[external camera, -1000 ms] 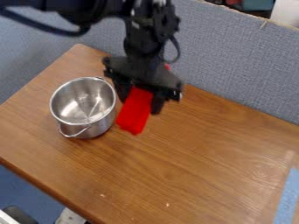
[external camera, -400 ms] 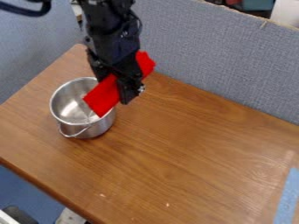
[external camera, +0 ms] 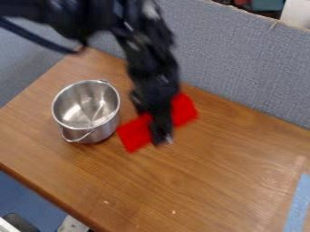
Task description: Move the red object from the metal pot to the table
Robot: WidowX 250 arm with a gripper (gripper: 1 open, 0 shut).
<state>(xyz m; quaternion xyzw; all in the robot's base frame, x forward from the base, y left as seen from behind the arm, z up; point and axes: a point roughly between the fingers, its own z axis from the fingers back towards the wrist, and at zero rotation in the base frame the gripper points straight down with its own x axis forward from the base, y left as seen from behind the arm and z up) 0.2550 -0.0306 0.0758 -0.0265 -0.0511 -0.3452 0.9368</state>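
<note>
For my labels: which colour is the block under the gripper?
Bright red block, seen in the only camera view.

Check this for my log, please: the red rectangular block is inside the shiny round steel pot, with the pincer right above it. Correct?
Not quite. In the camera view the red rectangular block is outside the shiny round steel pot, to its right over the brown wooden table. The pincer is indeed right above it.

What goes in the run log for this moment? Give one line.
gripper: over red object, grip unclear | red object: low over table, right of metal pot | pot: empty
</note>
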